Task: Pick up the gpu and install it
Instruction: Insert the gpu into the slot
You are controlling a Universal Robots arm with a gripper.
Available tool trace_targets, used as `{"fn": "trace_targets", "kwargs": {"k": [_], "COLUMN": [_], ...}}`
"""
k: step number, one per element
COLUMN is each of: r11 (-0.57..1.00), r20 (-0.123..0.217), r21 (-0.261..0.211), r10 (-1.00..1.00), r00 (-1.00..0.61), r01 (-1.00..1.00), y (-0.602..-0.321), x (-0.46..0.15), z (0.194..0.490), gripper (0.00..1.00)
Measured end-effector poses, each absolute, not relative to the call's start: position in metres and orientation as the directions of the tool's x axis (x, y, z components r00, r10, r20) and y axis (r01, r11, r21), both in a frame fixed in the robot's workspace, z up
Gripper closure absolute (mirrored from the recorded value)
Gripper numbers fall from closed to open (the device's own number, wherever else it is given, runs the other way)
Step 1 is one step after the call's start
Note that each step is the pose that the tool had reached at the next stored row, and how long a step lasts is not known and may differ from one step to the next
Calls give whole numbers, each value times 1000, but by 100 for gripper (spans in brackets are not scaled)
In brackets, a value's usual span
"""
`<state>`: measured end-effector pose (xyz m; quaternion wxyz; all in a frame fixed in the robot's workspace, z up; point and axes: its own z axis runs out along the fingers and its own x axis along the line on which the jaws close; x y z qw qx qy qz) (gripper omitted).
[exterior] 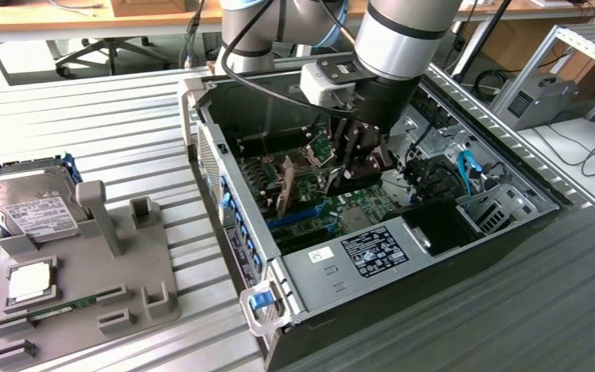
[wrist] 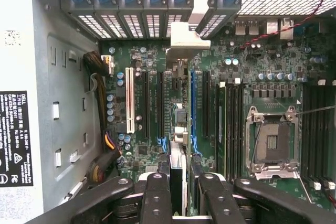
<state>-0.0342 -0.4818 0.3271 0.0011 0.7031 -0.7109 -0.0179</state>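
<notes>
claw [wrist: 179, 192] gripping gpu [wrist: 178, 129] edge-on, seemingly over slot

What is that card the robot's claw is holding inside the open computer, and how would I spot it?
Find the open computer case on the slatted table, then follow the arm down to its gripper. Clamped between the fingers is the gpu, a thin card held on edge above the green motherboard. Unlike the fixed boards around it, it stands upright and ends in a silver bracket.

The gpu [exterior: 289, 184] stands on edge inside the computer case [exterior: 380, 256], with the hard drive [exterior: 31, 205] well apart at the exterior view's left.
</notes>
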Motion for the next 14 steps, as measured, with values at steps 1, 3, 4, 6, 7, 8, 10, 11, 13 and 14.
{"fn": "trace_targets", "kwargs": {"k": [1, 3, 4, 6, 7, 8, 10, 11, 13, 14], "r11": [11, 11, 11, 11, 11, 11, 11, 11, 11, 11], "r20": [-24, -24, -24, -24, -24, -24, -24, -24, -24, -24], "r21": [27, 27, 27, 27, 27, 27, 27, 27, 27, 27], "r10": [-1000, -1000, -1000, -1000, -1000, -1000, -1000, -1000, -1000, -1000], "r00": [-11, -11, -11, -11, -11, -11, -11, -11, -11, -11], "r01": [-1000, -1000, -1000, -1000, -1000, -1000, -1000, -1000, -1000, -1000], "y": [-482, -482, -482, -482, -482, -482, -482, -482, -482, -482], "x": [-34, -35, -35, -35, -35, -36, -36, -36, -36, -36], "z": [327, 326, 326, 325, 324, 324, 324, 323, 323, 323], "gripper": [74, 74, 74, 74, 74, 74, 74, 74, 74, 74]}}
